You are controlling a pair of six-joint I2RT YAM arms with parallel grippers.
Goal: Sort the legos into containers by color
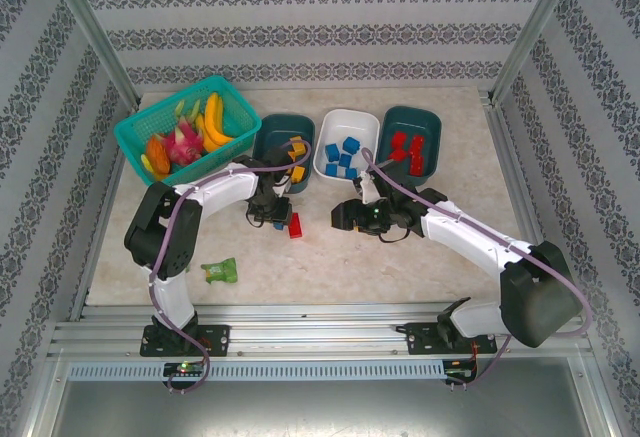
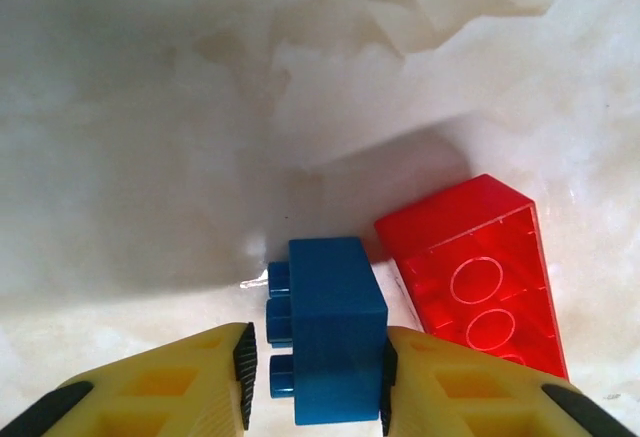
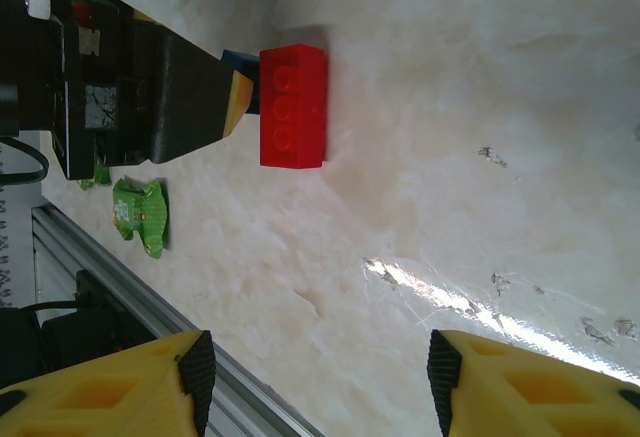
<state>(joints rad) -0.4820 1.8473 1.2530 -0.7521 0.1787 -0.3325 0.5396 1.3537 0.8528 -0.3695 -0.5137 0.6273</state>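
left tool: jaws on each side of blue lego, tight or not, cannot tell | red lego: just beside it on worktop | right tool: jaws apart, holding nothing

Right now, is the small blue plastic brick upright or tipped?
Tipped on its side: the blue brick shows studs pointing sideways, not upward.

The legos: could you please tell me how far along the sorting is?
Done: blue bricks lie in the white tub, red bricks in the right dark tub, yellow bricks in the left dark tub. In hand: the left gripper has its jaws either side of a blue brick on the table; a firm grip is not clear. Left: the red brick beside it.
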